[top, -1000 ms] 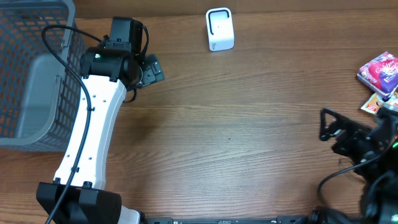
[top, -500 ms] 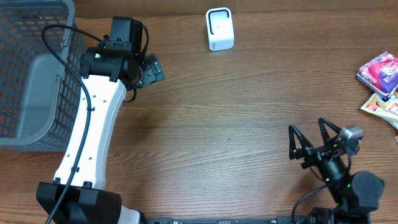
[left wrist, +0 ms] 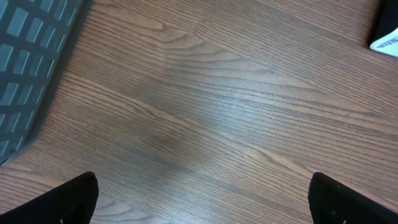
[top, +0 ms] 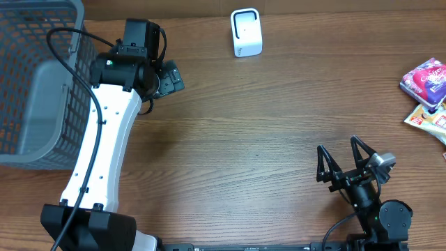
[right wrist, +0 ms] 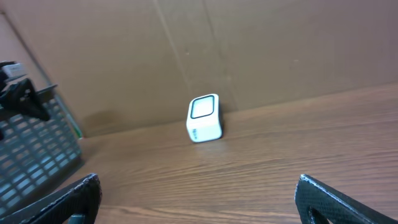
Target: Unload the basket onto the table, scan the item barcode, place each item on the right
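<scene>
The white barcode scanner (top: pixel 246 33) stands at the table's back, also in the right wrist view (right wrist: pixel 204 118). Two packaged items lie at the right edge: a pink and purple packet (top: pixel 425 77) and an orange and white packet (top: pixel 427 116) below it. My right gripper (top: pixel 338 148) hovers open and empty over the front right of the table, pointing toward the scanner and well away from the packets. In its own view the right gripper (right wrist: pixel 199 193) has the scanner straight ahead between its fingers. My left gripper (left wrist: pixel 202 193) is open over bare table beside the basket, holding nothing.
A grey mesh basket (top: pixel 35 84) fills the back left corner and shows in the wrist views (left wrist: pixel 25 68) (right wrist: pixel 37 152). The white left arm (top: pixel 104 132) reaches from the front left toward it. A brown wall backs the table.
The right arm has pulled in from the right edge toward the front middle, and its gripper now faces the scanner. The left arm has not moved.
</scene>
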You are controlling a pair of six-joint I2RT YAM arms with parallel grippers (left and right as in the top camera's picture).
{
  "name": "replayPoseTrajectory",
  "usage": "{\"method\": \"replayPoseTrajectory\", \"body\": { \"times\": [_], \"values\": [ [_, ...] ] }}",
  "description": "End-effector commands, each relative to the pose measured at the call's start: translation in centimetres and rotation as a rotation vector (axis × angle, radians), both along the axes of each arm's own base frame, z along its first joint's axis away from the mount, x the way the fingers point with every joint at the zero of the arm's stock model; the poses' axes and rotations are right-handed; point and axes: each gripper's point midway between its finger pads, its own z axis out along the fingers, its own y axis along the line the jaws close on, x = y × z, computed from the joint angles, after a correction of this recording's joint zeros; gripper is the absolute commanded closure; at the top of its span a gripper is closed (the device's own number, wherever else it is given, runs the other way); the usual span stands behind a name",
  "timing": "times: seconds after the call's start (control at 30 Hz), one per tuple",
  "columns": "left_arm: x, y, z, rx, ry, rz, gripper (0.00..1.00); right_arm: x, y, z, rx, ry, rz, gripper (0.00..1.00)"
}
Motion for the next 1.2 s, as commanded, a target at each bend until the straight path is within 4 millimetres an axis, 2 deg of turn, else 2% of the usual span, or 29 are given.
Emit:
{"method": "replayPoseTrajectory", "body": {
  "times": [0.0,0.17,0.43,0.77,1.17],
  "values": [
    [0.2,0.4,0.0,0.004,-0.004,0.029,0.00,0.3,-0.9,-0.4,-0.031,-0.013,-0.057,0.00],
    [0.2,0.4,0.0,0.004,-0.004,0.029,0.00,0.5,-1.0,-2.1,-0.085,0.023,-0.063,0.00],
    [0.2,0.4,0.0,0.004,-0.004,0.029,0.00,0.5,-1.0,-2.1,-0.228,-0.019,-0.066,0.00],
    [0.2,0.4,0.0,0.004,-0.004,0.029,0.00,0.6,-1.4,-2.2,-0.329,-0.041,-0.090,0.00],
    [0.2,0.4,0.0,0.004,-0.004,0.029,0.00,0.7,-1.7,-2.3,-0.328,-0.033,-0.110,0.00]
  ]
}}
